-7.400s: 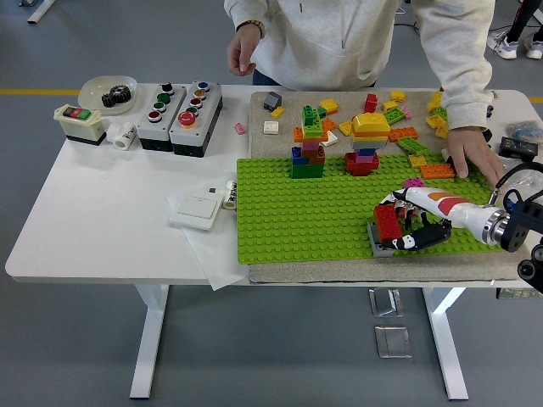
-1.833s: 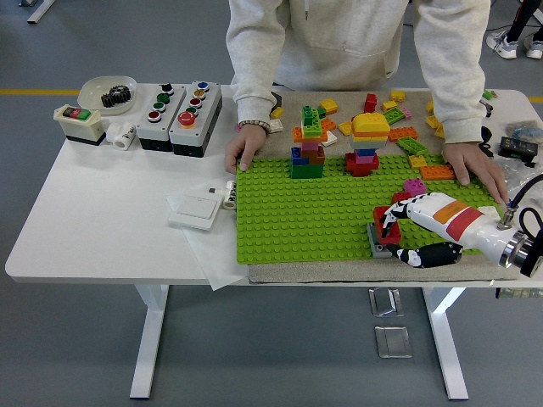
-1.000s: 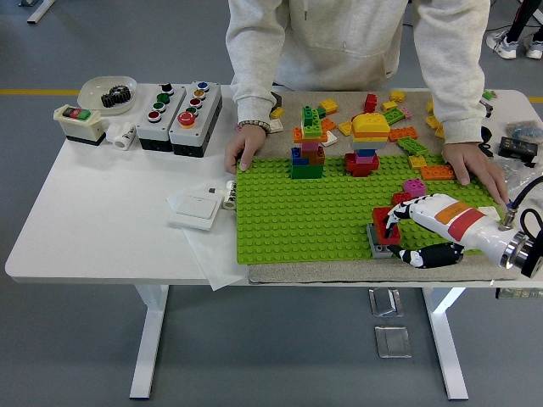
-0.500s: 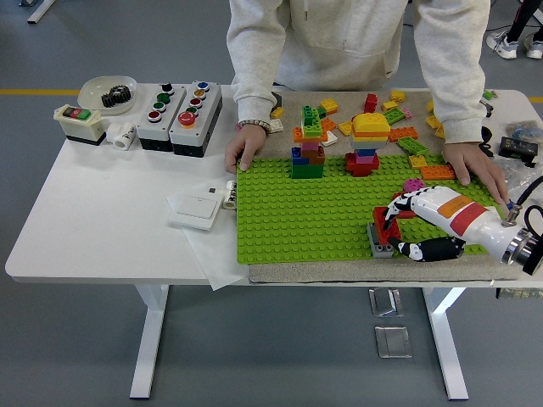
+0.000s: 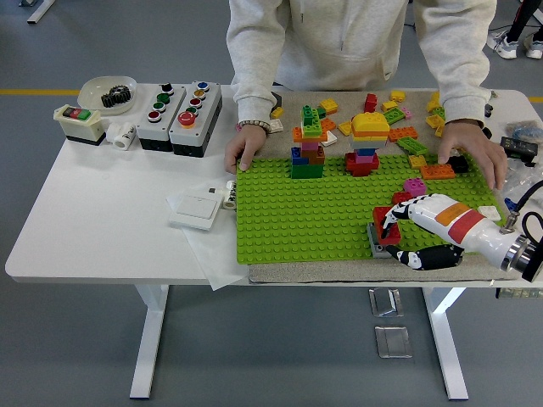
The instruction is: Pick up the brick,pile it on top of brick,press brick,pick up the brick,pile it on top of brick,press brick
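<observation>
A red brick (image 5: 384, 225) sits on a grey brick (image 5: 378, 247) at the near right of the green baseplate (image 5: 297, 212). My right hand (image 5: 397, 227) reaches in from the right, its fingers (image 5: 392, 215) bent down over the top of the red brick. The black thumb (image 5: 428, 256) lies apart, nearer the table edge, gripping nothing. A pink brick (image 5: 415, 186) stands just behind the hand. The person's one hand (image 5: 243, 153) rests on the plate's far left corner. Their other hand (image 5: 472, 153) hovers by an orange brick (image 5: 436, 171).
Two brick towers (image 5: 307, 146) (image 5: 366, 141) stand at the plate's far edge, with several loose bricks (image 5: 399, 110) on the mat behind. Button boxes (image 5: 180, 117), a bowl with a gear (image 5: 110, 91) and a white switch (image 5: 197, 206) lie to the left.
The person's hand at the right has lifted off the plate's right edge and moved left toward the orange brick. My right hand has stayed on the red brick, shifting only slightly.
</observation>
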Robot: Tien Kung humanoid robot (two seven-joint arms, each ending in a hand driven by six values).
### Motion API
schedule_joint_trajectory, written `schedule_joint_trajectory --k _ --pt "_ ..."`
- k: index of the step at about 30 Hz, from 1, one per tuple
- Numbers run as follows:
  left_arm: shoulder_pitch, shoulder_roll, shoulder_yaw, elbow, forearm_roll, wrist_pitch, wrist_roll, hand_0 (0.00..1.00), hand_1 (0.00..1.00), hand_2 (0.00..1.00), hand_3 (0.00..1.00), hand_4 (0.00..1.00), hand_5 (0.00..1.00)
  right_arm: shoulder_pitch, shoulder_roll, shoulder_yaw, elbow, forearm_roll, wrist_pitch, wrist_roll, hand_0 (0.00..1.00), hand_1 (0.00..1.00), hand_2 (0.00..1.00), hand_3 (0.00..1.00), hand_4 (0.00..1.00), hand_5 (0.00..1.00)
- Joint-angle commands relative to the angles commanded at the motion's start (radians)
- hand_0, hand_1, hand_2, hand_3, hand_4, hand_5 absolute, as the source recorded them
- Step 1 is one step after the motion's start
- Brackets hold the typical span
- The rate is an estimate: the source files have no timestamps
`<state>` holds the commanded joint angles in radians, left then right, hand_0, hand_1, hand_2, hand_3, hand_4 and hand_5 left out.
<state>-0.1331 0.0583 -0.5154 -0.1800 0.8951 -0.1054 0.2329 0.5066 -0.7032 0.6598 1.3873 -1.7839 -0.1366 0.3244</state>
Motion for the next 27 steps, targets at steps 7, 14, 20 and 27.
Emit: schedule_joint_trajectory --k 7,14,20,27 --pt "-0.002 0.000 0.003 0.000 -0.005 0.000 -0.001 0.819 0.714 0.604 0.542 0.537 0.552 0.004 0.006 -0.005 -0.020 0.004 0.002 -0.001 0.652 0.612 0.672 0.550 0.619 0.323" --pt "-0.003 0.000 0.001 0.000 -0.005 0.000 -0.001 0.817 0.713 0.604 0.541 0.536 0.552 0.004 0.006 -0.006 -0.025 0.002 0.005 -0.002 0.652 0.611 0.668 0.550 0.619 0.323" --pt "-0.005 0.000 -0.005 0.000 0.001 0.000 0.000 0.813 0.713 0.603 0.542 0.535 0.553 0.004 0.004 -0.009 -0.021 0.000 0.009 -0.004 0.652 0.606 0.667 0.549 0.618 0.319" --pt "-0.006 0.001 -0.002 0.000 -0.005 0.000 -0.001 0.814 0.713 0.603 0.542 0.536 0.554 0.005 0.006 -0.015 -0.022 -0.003 0.013 -0.006 0.650 0.607 0.666 0.549 0.619 0.321"
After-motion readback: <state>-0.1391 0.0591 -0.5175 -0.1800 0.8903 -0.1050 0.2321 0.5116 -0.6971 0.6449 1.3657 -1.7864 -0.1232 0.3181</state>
